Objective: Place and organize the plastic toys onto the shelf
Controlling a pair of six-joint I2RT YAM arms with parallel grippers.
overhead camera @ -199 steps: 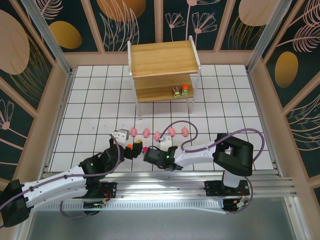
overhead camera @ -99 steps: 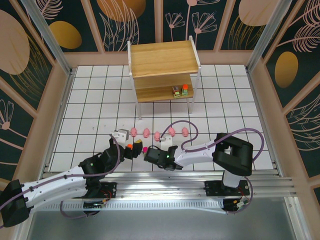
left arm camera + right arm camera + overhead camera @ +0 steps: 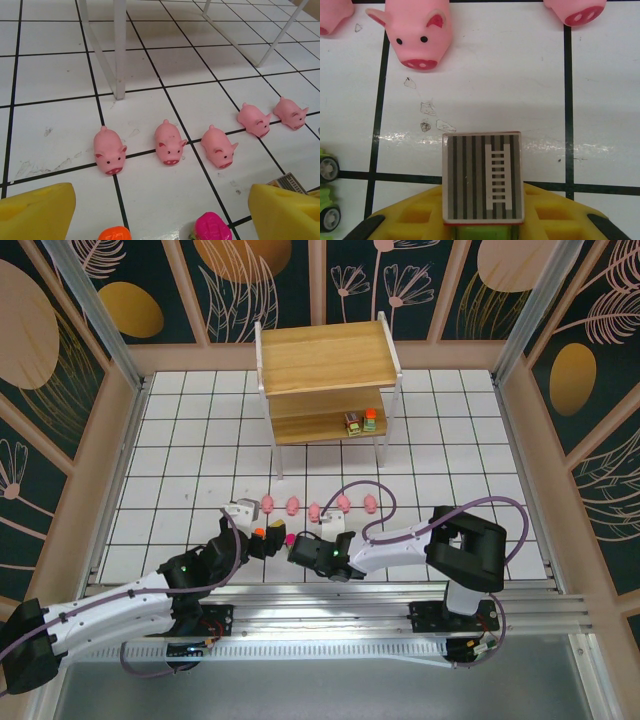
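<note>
The workspace was enclosed by dark panels [image 3: 470,290] printed with leaf and flower motifs. The desk [image 3: 200,440] was covered in white tiles with black grid lines, scuffed and smudged near the toys. The two-tier shelf [image 3: 325,360] stood at the far side, with two blocky toys [image 3: 361,421] already set on its lower board. Its thin white legs could be struck if a carry were run low. The left fingers [image 3: 35,210] were spread wide and empty, over an orange-topped piece [image 3: 115,233] and a magenta-topped piece [image 3: 212,227]. The right fingers [image 3: 410,220] were closed on a striped-topped block [image 3: 482,175], so it could tip or slip out on lifting if the hold was shallow. The five pink pigs [image 3: 169,142] lay in a row just beyond. The nearest could be knocked by either arm, since the two were crowded together.
</note>
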